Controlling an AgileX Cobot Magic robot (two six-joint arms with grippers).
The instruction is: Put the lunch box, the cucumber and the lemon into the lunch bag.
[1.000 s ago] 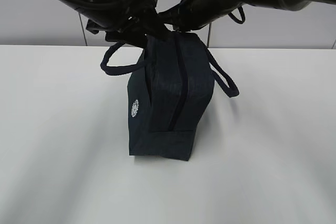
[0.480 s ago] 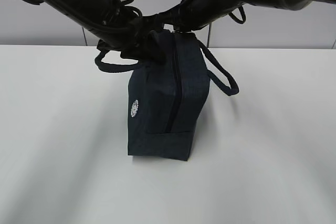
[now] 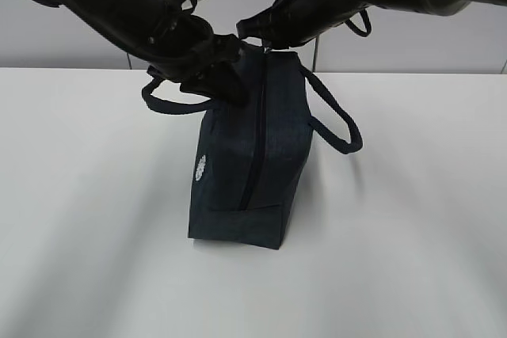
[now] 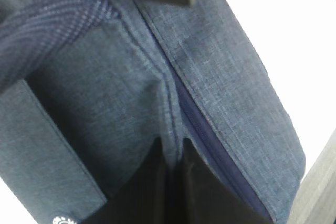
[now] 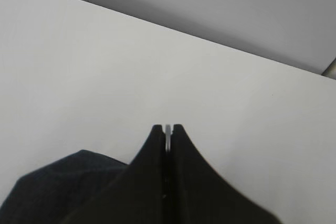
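A: Counted from left to right: one left gripper (image 3: 230,89), one boxy dark navy fabric lunch bag (image 3: 245,156), one right gripper (image 3: 255,37). Two loop handles on the bag, left loop handle (image 3: 162,104) and right loop handle (image 3: 337,120). No lunch box, cucumber or lemon seen in any view.

B: And the look of the bag?

A: Woven dark navy cloth, standing on the white table (image 3: 412,195), near the middle, leaning a little to the left at its base. One closed zipper line (image 3: 255,140) running down the near end from the top. One small white round logo (image 3: 201,170) low on the left side panel. Left handle drooping outward under the left arm, right handle hanging free on the right side.

B: State of the grippers?

A: Left one pressed together on a fold of bag fabric beside the zipper, at the upper left edge; in the left wrist view, two dark fingers (image 4: 205,182) tight against each other with cloth rising between them. Right one pressed together too, at the top of the bag, pinching a thin pale piece (image 5: 168,139) between the tips; cannot tell what exactly.

B: Anything around, anything in the way?

A: Only a pale grey wall (image 3: 71,37) behind the table. Both black arms crossing over the bag top and hiding that part.
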